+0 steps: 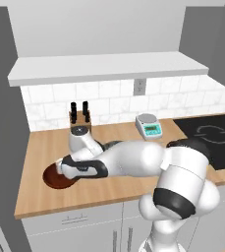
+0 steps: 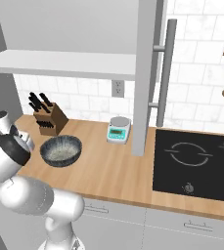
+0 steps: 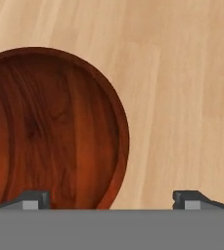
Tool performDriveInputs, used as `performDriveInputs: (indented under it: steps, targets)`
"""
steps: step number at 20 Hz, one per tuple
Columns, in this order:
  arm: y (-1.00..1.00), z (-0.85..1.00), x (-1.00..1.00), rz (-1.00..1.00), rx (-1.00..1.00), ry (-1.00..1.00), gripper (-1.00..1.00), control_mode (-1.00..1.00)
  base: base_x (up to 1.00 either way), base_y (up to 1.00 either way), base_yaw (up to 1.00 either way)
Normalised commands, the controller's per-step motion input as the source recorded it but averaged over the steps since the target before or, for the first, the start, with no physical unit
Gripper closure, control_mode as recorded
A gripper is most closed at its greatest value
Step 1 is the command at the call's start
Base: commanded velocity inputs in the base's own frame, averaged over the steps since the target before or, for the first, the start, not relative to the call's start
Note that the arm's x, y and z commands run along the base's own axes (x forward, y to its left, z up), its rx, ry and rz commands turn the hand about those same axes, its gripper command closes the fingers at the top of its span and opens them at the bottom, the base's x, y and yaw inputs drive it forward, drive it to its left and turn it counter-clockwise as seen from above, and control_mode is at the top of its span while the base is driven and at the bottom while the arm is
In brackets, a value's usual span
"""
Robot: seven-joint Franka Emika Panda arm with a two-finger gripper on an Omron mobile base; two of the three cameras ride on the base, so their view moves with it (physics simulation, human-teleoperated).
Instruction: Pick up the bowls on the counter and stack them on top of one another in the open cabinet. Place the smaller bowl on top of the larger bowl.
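Fingers (image 3: pixel 35 199): spread wide, straddling the smaller bowl's (image 3: pixel 50 132) rim. Bowl lies on the surface (image 3: pixel 182 97). Larger bowl (image 2: pixel 60 150) nearby.

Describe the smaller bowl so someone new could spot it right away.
Find the long light-tan wooden counter and follow it to the end farthest from the black stovetop. There lies a shallow, glossy reddish-brown wooden bowl, plate-like, unlike the deeper speckled grey bowl near the knife block.
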Motion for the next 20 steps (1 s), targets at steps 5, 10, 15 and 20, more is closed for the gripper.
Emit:
performDriveInputs:
  steps: [5, 10, 15, 20]
  targets:
    - [0.15, -0.28, 0.24, 0.00, 0.00, 0.03, -1.00, -1.00, 0.00, 0.00, 0.00]
    - [0.13, -0.34, 0.15, 0.00, 0.00, 0.01, -1.00, -1.00, 0.00, 0.00, 0.00]
    - [0.01, -0.35, 0.10, 0.00, 0.00, 0.00, -1.00, -1.00, 0.00, 0.00, 0.00]
    - [0.00, -0.08, 0.06, 0.00, 0.00, 0.00, 1.00, -1.00, 0.00, 0.00, 0.00]
